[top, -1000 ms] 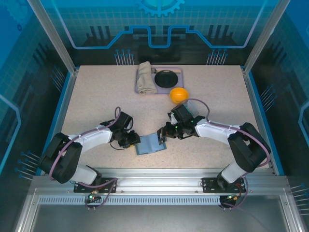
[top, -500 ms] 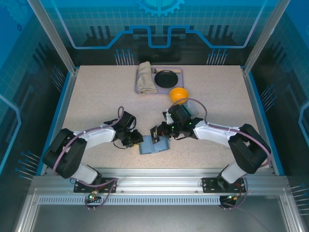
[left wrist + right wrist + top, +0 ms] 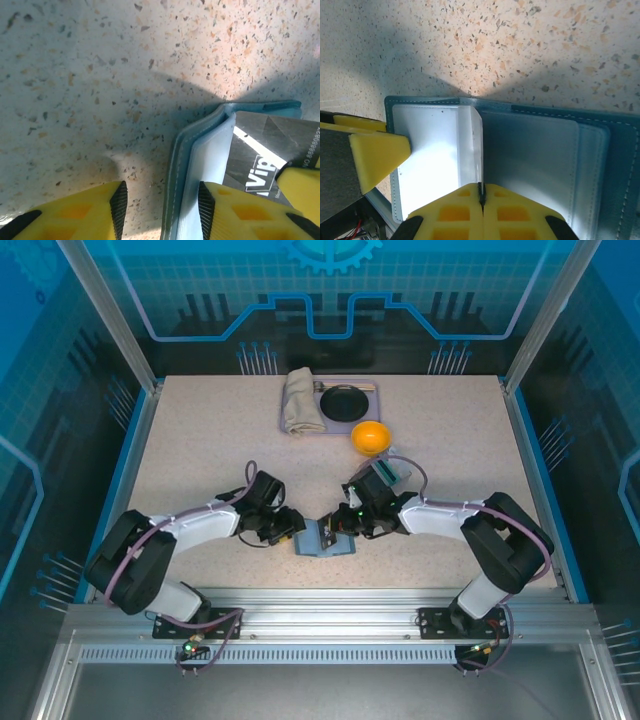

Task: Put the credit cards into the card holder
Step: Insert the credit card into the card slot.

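Even overhead light is brightening the table [image 3: 200, 440]; a soft shadow is falling ahead of the left gripper [image 3: 161, 205], and glare is whitening the card holder [image 3: 430, 145] beside the right gripper [image 3: 481, 196].

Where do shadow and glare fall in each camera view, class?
Left wrist view: a broad shadow darkens the table beside the card holder. Right wrist view: glare whitens its clear pocket, and shadow dims the table's upper left. Top external view: even light, no strong glare.

Bare table [image 3: 200, 450] either side of card holder [image 3: 322, 541]; orange [image 3: 370, 436], tray [image 3: 332, 432] behind.
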`<state>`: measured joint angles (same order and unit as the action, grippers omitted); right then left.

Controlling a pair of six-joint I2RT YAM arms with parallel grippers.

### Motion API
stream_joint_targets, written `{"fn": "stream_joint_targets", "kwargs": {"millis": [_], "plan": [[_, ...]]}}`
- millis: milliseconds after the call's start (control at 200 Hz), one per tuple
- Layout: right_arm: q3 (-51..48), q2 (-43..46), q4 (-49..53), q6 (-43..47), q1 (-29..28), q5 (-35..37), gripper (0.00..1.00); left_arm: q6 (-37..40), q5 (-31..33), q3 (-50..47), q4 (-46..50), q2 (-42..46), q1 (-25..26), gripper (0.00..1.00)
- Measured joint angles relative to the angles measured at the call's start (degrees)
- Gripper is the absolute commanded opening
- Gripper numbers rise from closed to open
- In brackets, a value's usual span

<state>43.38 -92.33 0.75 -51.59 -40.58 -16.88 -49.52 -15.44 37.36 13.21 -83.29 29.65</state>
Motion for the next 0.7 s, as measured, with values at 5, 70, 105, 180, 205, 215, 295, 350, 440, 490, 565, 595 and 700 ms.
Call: {"fn": "stream_joint_targets", "kwargs": {"millis": [5, 70, 105, 180, 205, 215, 295, 350, 440, 490, 565, 595, 700], "plan": [[0.0, 0.0, 0.0, 0.0, 0.0, 0.0, 0.03, 0.0, 0.0, 0.0, 0.0, 0.1, 0.0, 0.41], [0.0, 0.0, 0.0, 0.0, 0.0, 0.0, 0.03, -0.1, 0.0, -0.6, 0.3, 1.0, 0.0, 0.37], [0.0, 0.0, 0.0, 0.0, 0.0, 0.0, 0.03, 0.0, 0.0, -0.9, 0.6, 1.6, 0.0, 0.35], [0.0, 0.0, 0.0, 0.0, 0.0, 0.0, 0.03, 0.2, 0.2, -1.2, 1.2, 2.7, 0.0, 0.31], [0.0, 0.0, 0.0, 0.0, 0.0, 0.0, 0.03, 0.0, 0.2, -1.2, 1.5, 3.1, 0.0, 0.31], [0.0, 0.0, 0.0, 0.0, 0.0, 0.0, 0.03, 0.1, 0.2, -1.2, 1.5, 3.2, 0.0, 0.31], [0.0, 0.0, 0.0, 0.0, 0.0, 0.0, 0.03, 0.1, 0.2, -1.3, 1.6, 3.8, 0.0, 0.28], [0.0, 0.0, 0.0, 0.0, 0.0, 0.0, 0.03, 0.2, 0.2, -1.3, 1.7, 3.9, 0.0, 0.25], [0.0, 0.0, 0.0, 0.0, 0.0, 0.0, 0.03, 0.2, 0.3, -1.4, 1.7, 3.9, 0.0, 0.12], [0.0, 0.0, 0.0, 0.0, 0.0, 0.0, 0.03, 0.4, 0.4, -1.6, 1.9, 3.9, 0.0, 0.09], [0.0, 0.0, 0.0, 0.0, 0.0, 0.0, 0.03, 0.4, 0.5, -1.6, 2.0, 3.6, 0.0, 0.04], [0.0, 0.0, -0.1, 0.0, 0.0, 0.0, 0.03, 0.5, 0.7, -1.6, 2.0, 3.3, 0.0, 0.03], [-0.3, 0.4, -0.7, -0.4, 0.1, 0.0, 0.03, 0.5, 0.7, -1.6, 1.9, 1.7, 0.0, 0.0]]}}
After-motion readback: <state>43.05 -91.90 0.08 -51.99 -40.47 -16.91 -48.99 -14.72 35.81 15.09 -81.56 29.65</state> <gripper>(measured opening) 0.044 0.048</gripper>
